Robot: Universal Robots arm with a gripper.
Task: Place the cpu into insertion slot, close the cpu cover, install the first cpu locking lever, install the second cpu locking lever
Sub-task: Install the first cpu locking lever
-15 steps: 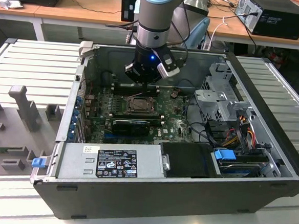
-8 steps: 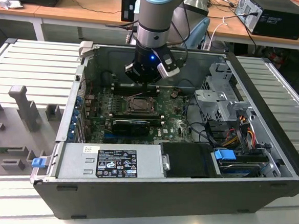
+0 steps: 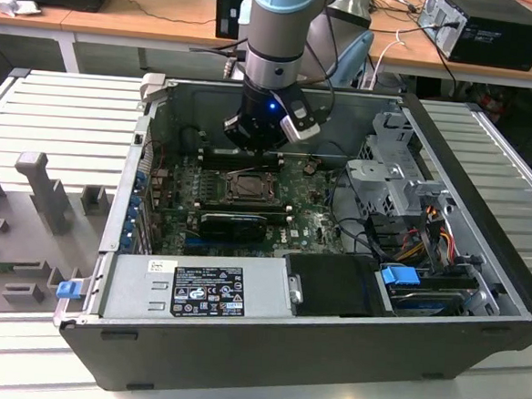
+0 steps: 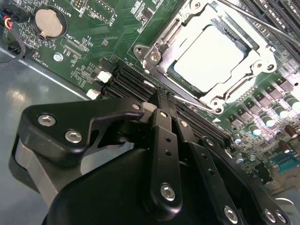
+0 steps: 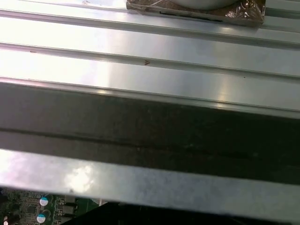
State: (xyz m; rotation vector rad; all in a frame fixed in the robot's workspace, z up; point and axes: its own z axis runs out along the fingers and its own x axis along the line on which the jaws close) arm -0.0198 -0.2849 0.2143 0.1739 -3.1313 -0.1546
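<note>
The cpu (image 4: 208,56), with a pale metal top, lies in the insertion slot (image 4: 159,70) on the green motherboard. The cpu cover (image 4: 255,58) lies flat around it, and the chip shows through its window. One thin wire lever (image 4: 192,100) runs along the socket edge nearest my gripper; another (image 4: 253,21) runs along the far edge. My gripper (image 4: 167,105) hangs just beside the socket, its two black fingers (image 4: 159,136) pressed together with nothing between them. In the exterior view the gripper (image 3: 257,137) hovers over the board behind the socket (image 3: 248,187).
A round coin cell (image 4: 48,22) and long black card slots (image 4: 126,79) lie near the socket. The open case has a power supply (image 3: 196,290) in front, drive cages (image 3: 395,177) and cables at the exterior view's right. The case wall (image 5: 150,136) and ribbed table (image 5: 150,47) surround it.
</note>
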